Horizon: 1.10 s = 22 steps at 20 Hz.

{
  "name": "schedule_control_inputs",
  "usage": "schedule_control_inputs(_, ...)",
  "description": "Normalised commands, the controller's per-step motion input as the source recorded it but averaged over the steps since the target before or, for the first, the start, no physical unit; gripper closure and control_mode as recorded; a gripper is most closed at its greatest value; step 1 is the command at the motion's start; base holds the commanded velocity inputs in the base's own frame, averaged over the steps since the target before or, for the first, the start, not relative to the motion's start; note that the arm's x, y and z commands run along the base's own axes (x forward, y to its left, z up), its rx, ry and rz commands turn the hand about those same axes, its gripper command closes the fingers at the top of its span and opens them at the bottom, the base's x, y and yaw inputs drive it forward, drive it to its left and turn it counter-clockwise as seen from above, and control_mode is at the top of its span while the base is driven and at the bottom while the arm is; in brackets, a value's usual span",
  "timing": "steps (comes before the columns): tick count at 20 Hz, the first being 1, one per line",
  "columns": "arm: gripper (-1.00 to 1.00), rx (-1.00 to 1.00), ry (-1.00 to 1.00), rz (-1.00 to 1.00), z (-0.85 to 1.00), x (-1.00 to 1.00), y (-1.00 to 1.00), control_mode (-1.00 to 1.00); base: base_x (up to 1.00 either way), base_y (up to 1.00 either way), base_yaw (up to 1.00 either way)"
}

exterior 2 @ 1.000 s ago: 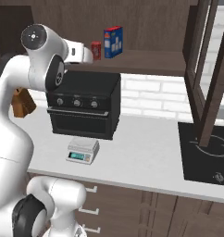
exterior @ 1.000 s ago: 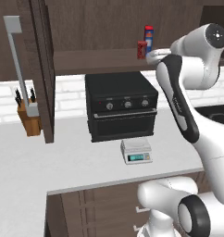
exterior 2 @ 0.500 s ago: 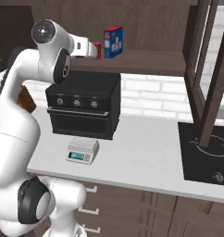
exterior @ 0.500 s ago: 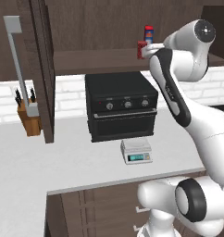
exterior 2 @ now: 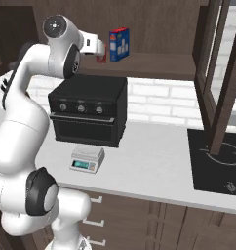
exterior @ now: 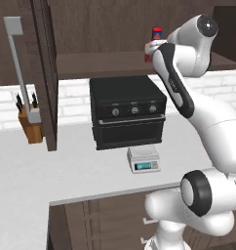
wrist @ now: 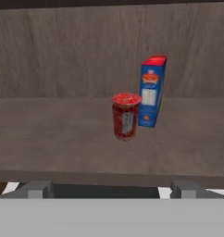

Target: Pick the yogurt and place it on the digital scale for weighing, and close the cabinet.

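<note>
The cabinet (exterior 2: 215, 73) is seen with its doors swung open above the table (exterior 2: 154, 161). The digital scale (exterior: 144, 159) sits before the black oven (exterior: 127, 110). The pincer (wrist: 111, 190) is held spread, facing the yogurt (wrist: 126, 115) upright on the cabinet shelf, just beside the blue box (wrist: 152, 91).

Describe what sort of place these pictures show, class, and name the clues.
A kitchen, rendered: a black oven on a white counter, a knife block, and an open cabinet above.

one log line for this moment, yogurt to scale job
phase: reaching into cabinet | gripper: open, short of yogurt | yogurt: upright on shelf, blue box just behind | digital scale: bare | cabinet doors: open
</note>
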Motion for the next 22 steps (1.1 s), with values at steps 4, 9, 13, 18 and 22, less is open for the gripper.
schedule_control_inputs(4,-1.00,0.00,0.01,0.00,-0.19,0.27,0.00,-1.00,0.00,0.00,0.00)
schedule_control_inputs(9,-1.00,0.00,-0.02,0.00,-0.23,0.46,-0.08,-1.00,0.00,0.00,0.00)
schedule_control_inputs(13,-1.00,0.00,0.00,0.00,-0.07,0.37,-0.15,-1.00,0.00,0.00,0.00)
schedule_control_inputs(18,-1.00,0.00,0.00,0.00,-0.02,0.15,-0.05,-1.00,0.00,0.00,0.00)
schedule_control_inputs(22,-1.00,0.00,0.00,0.00,0.00,0.17,0.00,-1.00,0.00,0.00,0.00)
